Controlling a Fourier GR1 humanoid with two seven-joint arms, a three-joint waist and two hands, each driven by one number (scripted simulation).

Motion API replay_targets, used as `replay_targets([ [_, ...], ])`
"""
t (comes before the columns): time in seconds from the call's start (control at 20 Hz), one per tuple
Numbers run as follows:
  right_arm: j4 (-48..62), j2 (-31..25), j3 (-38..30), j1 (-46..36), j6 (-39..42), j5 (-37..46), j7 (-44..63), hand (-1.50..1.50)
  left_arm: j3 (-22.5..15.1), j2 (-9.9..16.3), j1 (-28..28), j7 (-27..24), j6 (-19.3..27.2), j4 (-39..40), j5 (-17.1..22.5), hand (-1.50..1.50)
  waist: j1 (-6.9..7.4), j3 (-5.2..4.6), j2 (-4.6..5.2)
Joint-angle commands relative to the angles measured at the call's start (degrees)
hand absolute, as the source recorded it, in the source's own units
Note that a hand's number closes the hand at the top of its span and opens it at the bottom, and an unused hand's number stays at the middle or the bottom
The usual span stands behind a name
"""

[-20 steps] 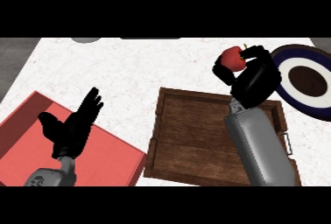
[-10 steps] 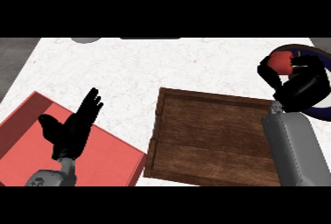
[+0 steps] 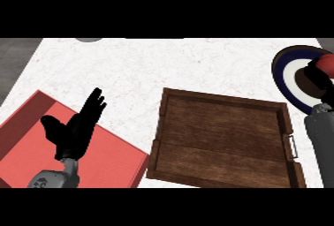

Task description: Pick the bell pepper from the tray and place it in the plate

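My right hand (image 3: 317, 81) holds the red bell pepper (image 3: 327, 65) over the plate (image 3: 291, 73).
Fingers curl round it; the wooden tray (image 3: 222, 137) lies beside my forearm.

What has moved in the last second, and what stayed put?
The right robot hand carried the red bell pepper rightward, from above the wooden tray to over the plate, still curled round it. The left robot hand, tray and plate stayed.

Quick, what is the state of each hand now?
Left hand: open, holding nothing, resting over the red tray.
Right hand: shut on the bell pepper, over the plate.
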Motion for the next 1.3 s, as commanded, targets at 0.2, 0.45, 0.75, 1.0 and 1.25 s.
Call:
replay_targets([
  [0.2, 5.61, -8.54, -0.36, 0.37, -4.33, -16.77, -9.31, 1.50, -1.47, -0.23, 5.10, 2.10, -1.93, 3.98, 0.60, 0.00, 0.67, -0.73, 0.83],
  [0.45, 14.69, -9.35, -0.92, -0.46, 12.76, -24.37, -8.72, -1.50, -1.61, -1.03, 3.24, 2.46, -1.05, 4.41, -0.09, 0.00, 1.49, -0.61, 1.51],
  [0.75, 14.21, -9.83, -4.64, -2.79, 16.52, -36.07, -22.40, -1.50, -0.47, 0.13, 3.43, 3.80, -1.85, 3.09, 0.86, 0.00, 2.09, -0.39, 1.33],
  [1.0, 10.28, -7.22, -9.62, -2.36, 13.78, -44.44, -36.32, -1.50, -0.86, -0.81, 2.99, 3.48, -1.08, 3.98, 0.06, 0.00, 0.88, -0.27, 1.33],
  [1.25, 7.93, -6.53, -18.09, -1.08, 16.71, -55.54, -47.25, -1.50, 0.42, -0.38, 3.86, 3.73, -1.24, 3.84, 0.85, 0.00, -0.17, -0.38, 1.04],
])
